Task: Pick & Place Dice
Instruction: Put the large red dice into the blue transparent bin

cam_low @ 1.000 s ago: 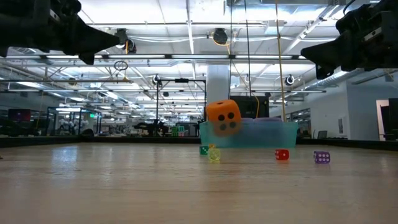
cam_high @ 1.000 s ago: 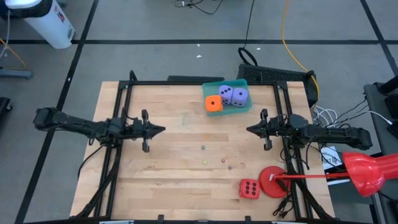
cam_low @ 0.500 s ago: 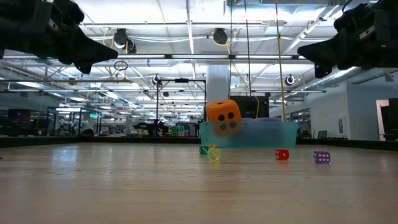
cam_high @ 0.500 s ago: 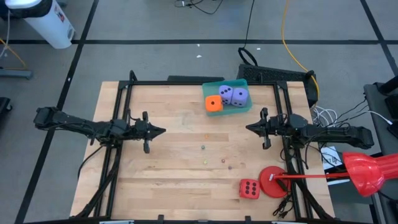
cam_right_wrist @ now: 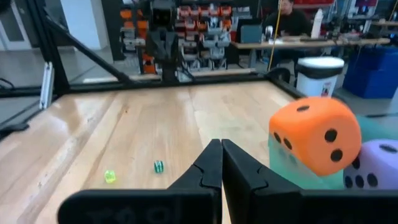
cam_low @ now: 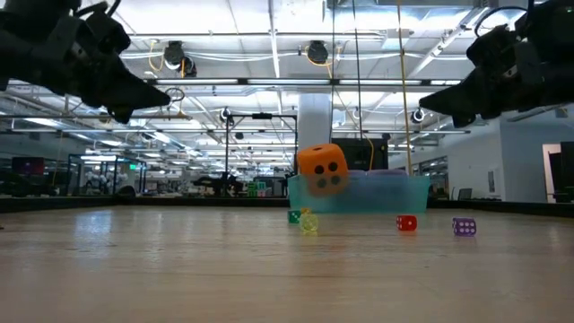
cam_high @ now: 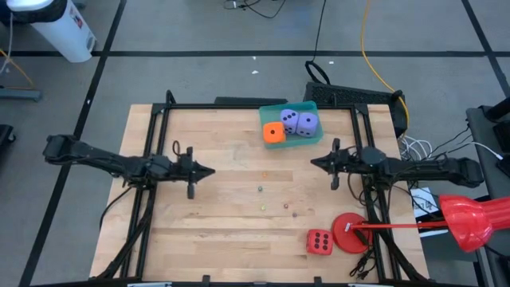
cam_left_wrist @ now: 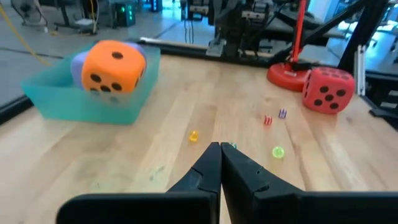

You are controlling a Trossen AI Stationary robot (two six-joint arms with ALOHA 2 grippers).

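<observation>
A teal tray [cam_high: 312, 135] at the table's far edge holds two lavender dice [cam_high: 299, 122]. The orange die [cam_high: 273, 133] sits in the tray's front left corner, as the left wrist view [cam_left_wrist: 115, 65] and the right wrist view [cam_right_wrist: 316, 134] also show. The red die [cam_high: 319, 241] lies on the table near the front right and shows in the left wrist view [cam_left_wrist: 328, 89]. My left gripper [cam_high: 211, 171] hovers left of the table's middle, shut and empty [cam_left_wrist: 220, 149]. My right gripper [cam_high: 312, 163] hovers right of the middle, shut and empty [cam_right_wrist: 221, 146]. The two grippers point at each other.
A red desk lamp stands beside the red die at the front right. Several tiny coloured dice [cam_high: 275, 203] are scattered on the wood between the grippers. A black frame [cam_high: 239, 106] edges the table.
My left gripper has moved a little lower and tipped downward. My right gripper has moved a little toward the table's left edge and tipped downward. Both stay shut. The dice have not moved.
</observation>
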